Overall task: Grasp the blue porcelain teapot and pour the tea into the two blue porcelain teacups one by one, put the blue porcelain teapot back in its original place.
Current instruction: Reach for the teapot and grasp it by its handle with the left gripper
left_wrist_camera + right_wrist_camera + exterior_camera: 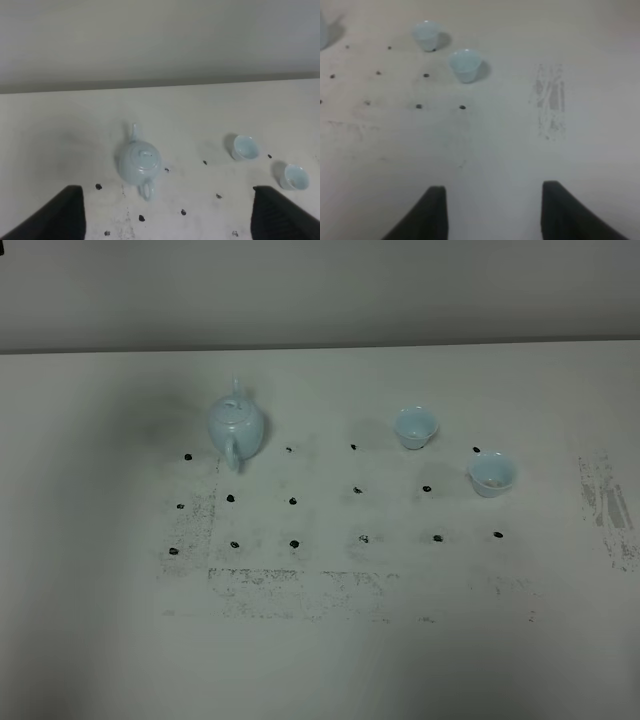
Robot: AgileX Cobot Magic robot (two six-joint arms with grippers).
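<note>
Pincers: neither holds or touches anything.
Left pincer (167, 200): jaws spread wide with nothing between them, hanging above the worktop (100, 620) and facing the teapot from the robot's side.
Right pincer (494, 187): jaws apart as well and empty, over bare worktop with both cups ahead of it.
Blue porcelain teapot (140, 162): upright on the left half of the worktop, lid on, loop handle toward the robot, spout toward the back wall, well apart from both pincers.
Rear teacup (415, 426): upright, right of the middle, about level with the teapot.
Front teacup (492, 473): upright, near the rear one but not touching it, further right and closer to the robot.
Black dots (293, 501): a grid of marks on the worktop around and in front of the crockery.
Stage: nothing is grasped yet, so the reach for the handle looks like the first step.
Risk, grasp: the glaze is glossy and the handle thin, so an off-centre pinch could let the pot swing or slip as it lifts.
Risk, lid: the small knobbed lid may sit loose, and a steep tilt could drop it onto a cup.
Risk, pour: the cups are small, so a spout brought too low could tip one, and a stream from too high could miss the rim.
Risk, neighbours: the cups stand close together, so filling one could splash or nudge the other.
</note>
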